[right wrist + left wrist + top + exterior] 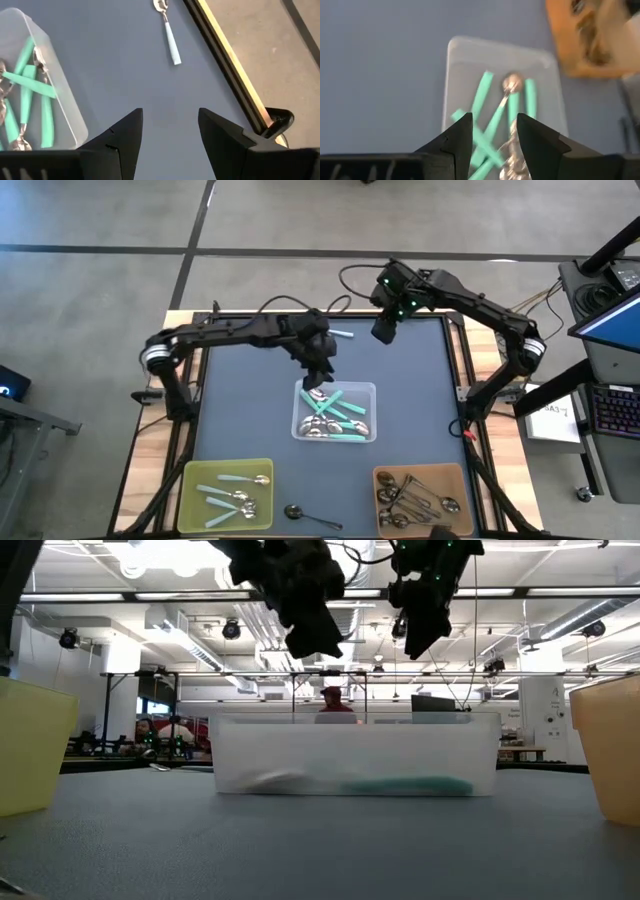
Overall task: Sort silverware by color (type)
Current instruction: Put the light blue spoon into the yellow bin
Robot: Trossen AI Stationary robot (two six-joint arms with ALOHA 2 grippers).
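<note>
Several teal-handled spoons (pixel 338 420) lie in the clear bin (pixel 366 392) at the table's middle. My left gripper (pixel 318 377) hangs open above the bin's far left end; in its wrist view the teal spoons (pixel 487 107) show between its empty fingers. One pale blue spoon (pixel 167 30) lies flat on the mat near the far edge. My right gripper (pixel 383 330) hovers open and empty close to that spoon, above the mat. A dark spoon (pixel 305 515) lies at the near edge between the yellow and brown bins.
The yellow bin (pixel 196 480) at the near left holds pale blue spoons. The brown bin (pixel 462 480) at the near right holds metal spoons. Bare mat (pixel 240 400) lies left and right of the clear bin. The table's wooden rim (pixel 225 60) runs beside the pale blue spoon.
</note>
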